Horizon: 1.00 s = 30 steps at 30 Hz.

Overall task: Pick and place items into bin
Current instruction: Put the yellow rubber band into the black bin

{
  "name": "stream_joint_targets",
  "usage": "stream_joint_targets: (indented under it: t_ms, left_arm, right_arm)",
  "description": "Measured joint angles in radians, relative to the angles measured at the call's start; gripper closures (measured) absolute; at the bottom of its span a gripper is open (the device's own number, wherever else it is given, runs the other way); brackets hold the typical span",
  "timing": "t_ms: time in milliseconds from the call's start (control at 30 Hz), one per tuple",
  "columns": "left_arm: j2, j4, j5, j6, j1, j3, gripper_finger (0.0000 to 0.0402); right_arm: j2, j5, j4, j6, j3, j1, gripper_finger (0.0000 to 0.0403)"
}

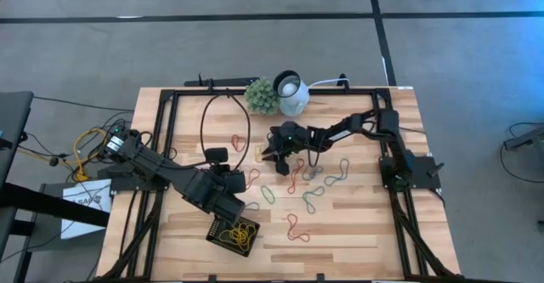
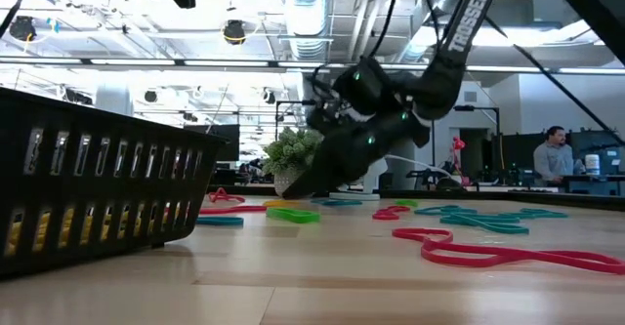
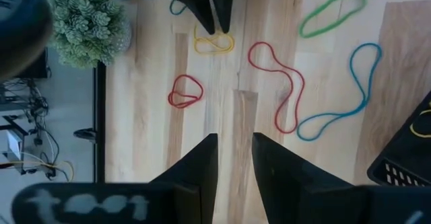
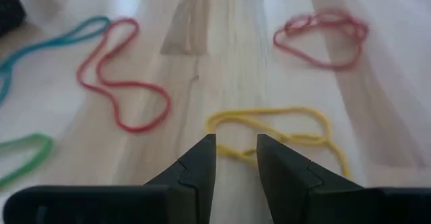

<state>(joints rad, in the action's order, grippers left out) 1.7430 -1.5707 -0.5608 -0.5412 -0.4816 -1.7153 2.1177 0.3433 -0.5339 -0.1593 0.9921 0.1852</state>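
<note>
My right gripper (image 1: 270,153) (image 4: 236,146) is low over the middle of the table, fingers pointing down and a little apart. They stand on either side of a strand of a yellow rubber-band loop (image 4: 269,111) (image 1: 260,153) that lies flat on the wood. My left gripper (image 1: 240,181) (image 3: 234,146) hovers open and holds nothing, just on the far side of the black bin (image 1: 234,232) (image 2: 98,193). The bin sits by the near edge with yellow bands in it. Red (image 3: 276,83), blue (image 3: 343,96) and green (image 3: 333,12) loops lie flat around both grippers. My right gripper comes from above, slanting from the table's right, with its fingertips (image 4: 202,153) at the near strand (image 4: 236,154) of the yellow loop. I cannot tell whether they touch the band. The band lies slack on the table.
A green plant ball (image 1: 262,96) and a white round lamp-like object (image 1: 293,92) stand at the far edge. More loops are scattered right of the middle (image 1: 310,189), and a red one (image 1: 297,228) lies nearer. Black frame rails run along the table's left and right sides.
</note>
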Motion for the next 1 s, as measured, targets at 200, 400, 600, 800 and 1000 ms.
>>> stream_joint_targets:
  t_ms: [200,400,600,800,1000]
  left_arm:
    - [0.001,-0.001,0.004,-0.002,0.0,0.0,0.0319]
    - [0.001,0.0,0.004,-0.003,0.0,0.0,0.0319]
    - [0.001,0.0,0.004,-0.004,-0.001,0.0,0.0319]
    - [0.001,0.0,0.009,-0.051,-0.002,0.0,0.0319]
    - [0.001,0.0,0.04,-0.076,-0.024,0.0,0.0319]
  right_arm:
    - [0.042,0.007,-0.014,0.018,0.022,0.024,0.03]
    - [0.032,0.003,0.003,-0.007,0.023,0.039,0.0309]
    - [0.03,-0.005,0.021,-0.081,0.018,0.029,0.0363]
    - [0.01,0.009,0.029,-0.038,0.008,0.02,0.0396]
    - [-0.058,0.108,0.009,0.036,0.001,0.014,0.0402]
